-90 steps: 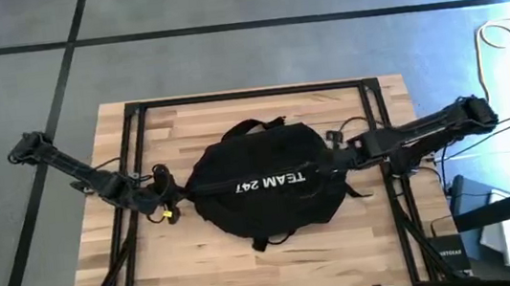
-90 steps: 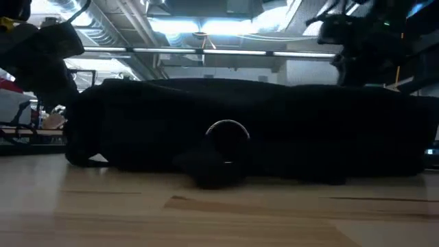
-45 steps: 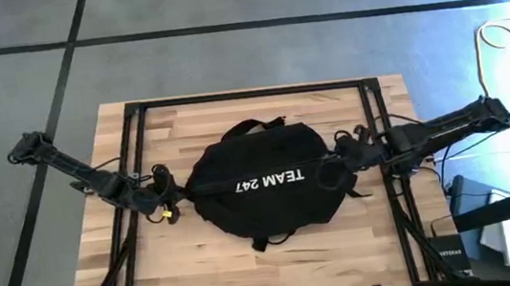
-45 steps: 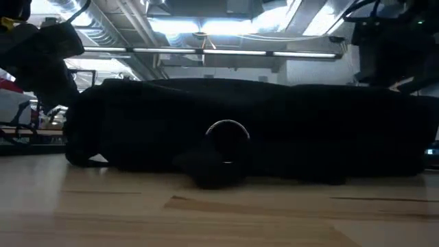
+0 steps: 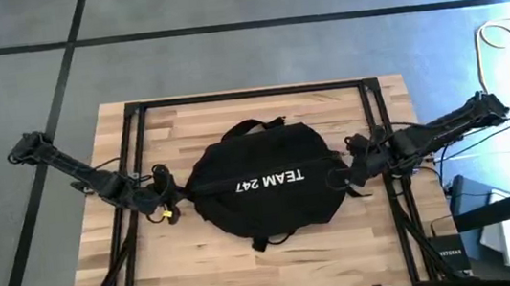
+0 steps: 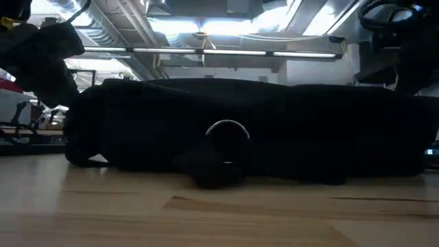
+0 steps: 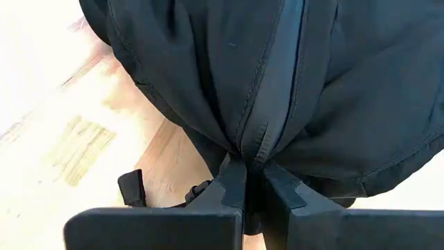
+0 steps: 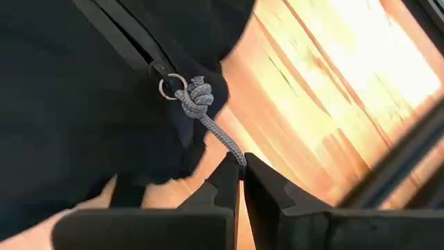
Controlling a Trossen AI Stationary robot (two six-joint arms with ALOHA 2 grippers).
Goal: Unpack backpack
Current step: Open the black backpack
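Currently the backpack (image 5: 265, 185) is stretched between both grippers: its fabric is pinched by the left gripper (image 7: 251, 182), while its grey zipper cord (image 8: 211, 123) is clamped by the right gripper (image 8: 241, 175).

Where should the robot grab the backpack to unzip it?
Best by the grey cord knotted to the zipper ring, coming from the backpack's right end. The cord sticks out past the fabric, so thin fingers can pinch it. The right gripper is shut on it there, while the left gripper pinches the fabric at the opposite end.
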